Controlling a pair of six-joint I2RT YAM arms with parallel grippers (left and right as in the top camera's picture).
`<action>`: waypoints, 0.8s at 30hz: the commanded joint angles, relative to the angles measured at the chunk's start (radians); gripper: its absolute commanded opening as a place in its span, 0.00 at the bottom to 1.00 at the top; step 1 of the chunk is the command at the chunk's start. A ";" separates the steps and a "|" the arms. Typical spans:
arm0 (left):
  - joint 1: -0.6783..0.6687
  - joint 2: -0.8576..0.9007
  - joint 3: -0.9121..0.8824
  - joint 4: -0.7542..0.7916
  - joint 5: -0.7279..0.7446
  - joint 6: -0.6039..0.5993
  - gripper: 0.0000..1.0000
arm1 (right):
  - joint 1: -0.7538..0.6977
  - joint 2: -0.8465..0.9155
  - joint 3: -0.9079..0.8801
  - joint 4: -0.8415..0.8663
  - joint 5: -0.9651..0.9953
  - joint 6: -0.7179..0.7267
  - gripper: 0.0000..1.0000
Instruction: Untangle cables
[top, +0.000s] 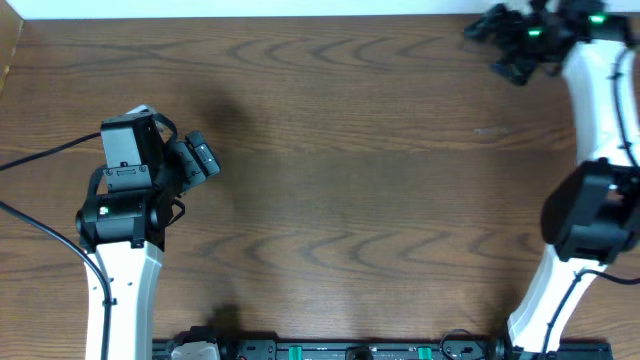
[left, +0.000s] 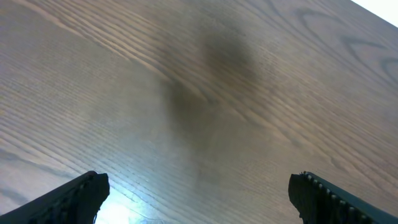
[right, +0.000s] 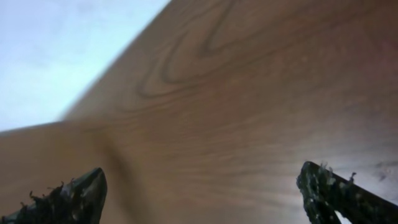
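No thin task cables show in any view; they are hidden or out of view. My left gripper (top: 203, 157) hovers over the left side of the wooden table (top: 340, 180). In the left wrist view it (left: 199, 194) is open, with only bare wood between its fingers. My right gripper (top: 493, 48) is at the far right corner of the table, near the back edge. In the right wrist view it (right: 199, 193) is open and empty above the wood, with the table's edge and a pale surface beyond.
Thick black arm cables (top: 40, 155) run off the left edge beside the left arm. The right arm's white links (top: 600, 110) stand along the right side. A black rail with green parts (top: 340, 350) lies along the front edge.
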 joint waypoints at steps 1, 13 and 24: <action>-0.001 -0.005 0.010 -0.006 -0.003 0.018 0.98 | 0.088 -0.011 0.005 0.002 0.312 -0.117 0.97; -0.001 -0.005 0.010 -0.007 -0.003 0.017 0.98 | 0.318 -0.076 0.009 0.077 0.852 -0.299 0.99; -0.001 -0.005 0.010 -0.027 -0.006 0.018 0.98 | 0.382 -0.279 0.009 -0.037 0.856 -0.262 0.99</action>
